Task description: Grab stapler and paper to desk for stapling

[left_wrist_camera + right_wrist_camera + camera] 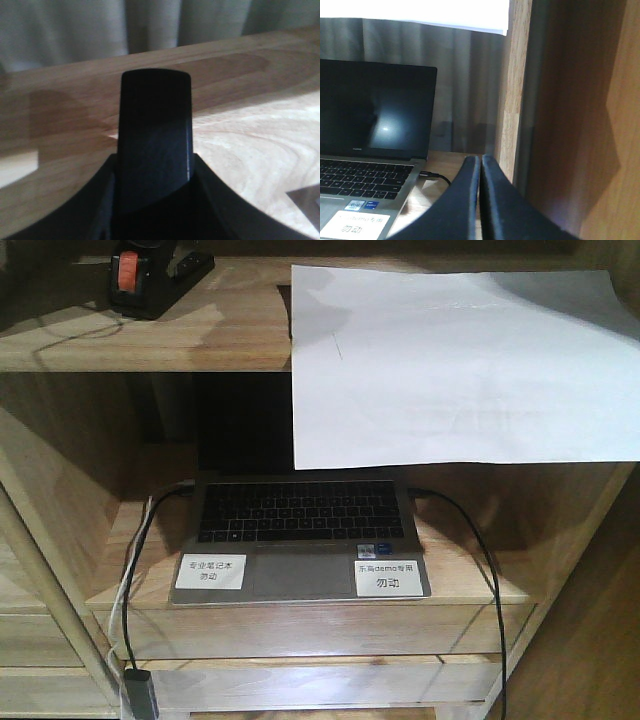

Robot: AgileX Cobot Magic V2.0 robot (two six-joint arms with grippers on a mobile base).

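Front view: stapler held up, paper on the shelf. Right gripper fingers pressed together; left gripper holding the stapler.

Laptop left label reads 专业笔记本 勿动; right label 乐高demo专用 勿动; bezel perhaps HUAWEI.

Stapler cropped by the top edge at 11 o'clock, paper clipped at 3 o'clock, laptop with its screen's right half hidden behind the paper.

Warm dim light, paper glaring white, soft glare on laptop screen, left gripper blurred close-up
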